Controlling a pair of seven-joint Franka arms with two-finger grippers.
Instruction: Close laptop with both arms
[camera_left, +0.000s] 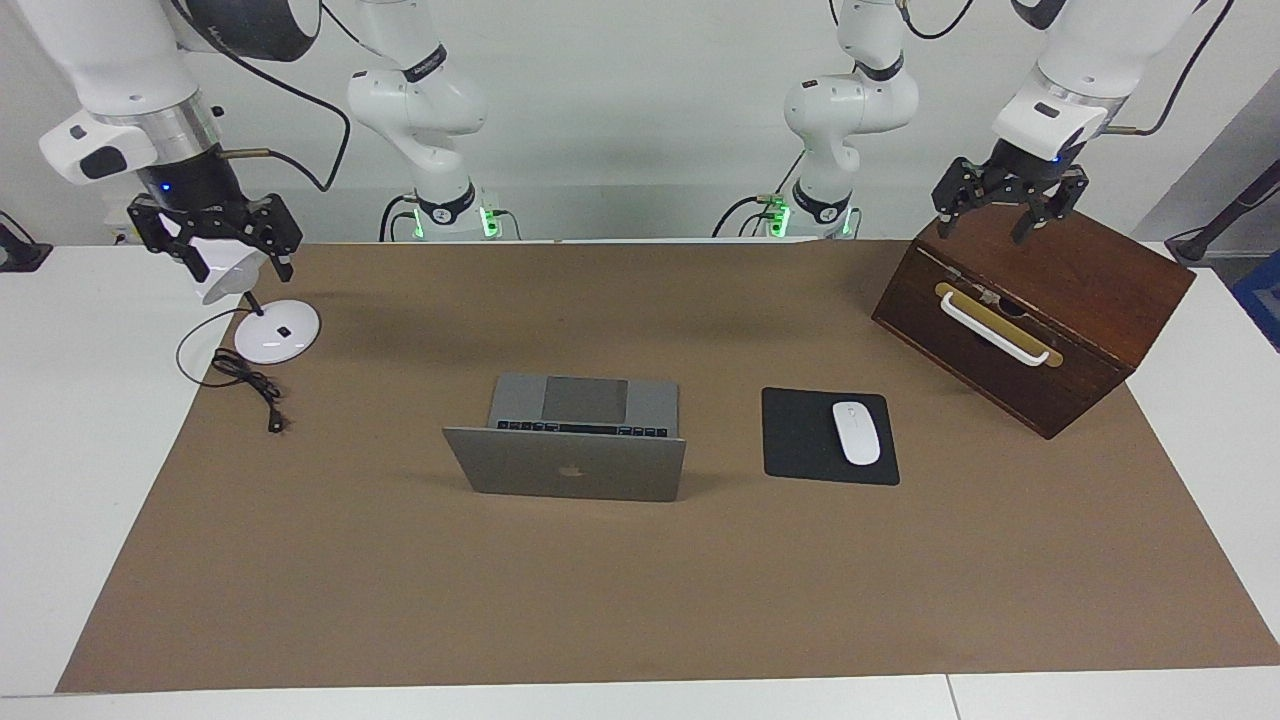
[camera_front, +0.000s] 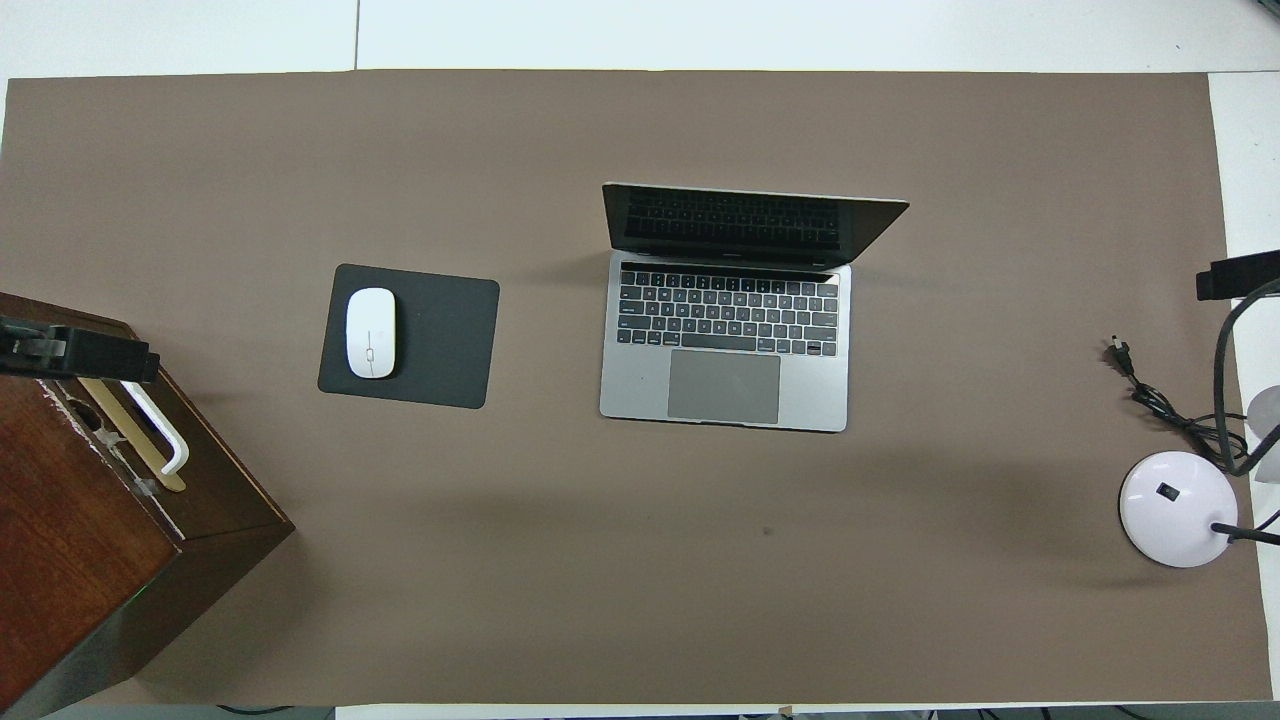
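Note:
The silver-grey laptop (camera_left: 583, 403) stands open in the middle of the brown mat, lid up, its apple logo facing away from the robots. In the overhead view the laptop (camera_front: 725, 395) shows its dark keyboard and grey trackpad. My left gripper (camera_left: 1010, 208) hangs open over the wooden box, at the left arm's end of the table; only its tip shows in the overhead view (camera_front: 75, 350). My right gripper (camera_left: 215, 245) hangs open over the white desk lamp at the right arm's end; its tip shows in the overhead view (camera_front: 1235, 275). Both are well apart from the laptop.
A black mouse pad (camera_left: 800, 440) with a white mouse (camera_left: 856, 432) lies beside the laptop toward the left arm's end. A dark wooden box (camera_left: 1040, 320) with a white handle stands there too. A white desk lamp (camera_left: 277, 331) and its black cord (camera_left: 250, 385) are at the right arm's end.

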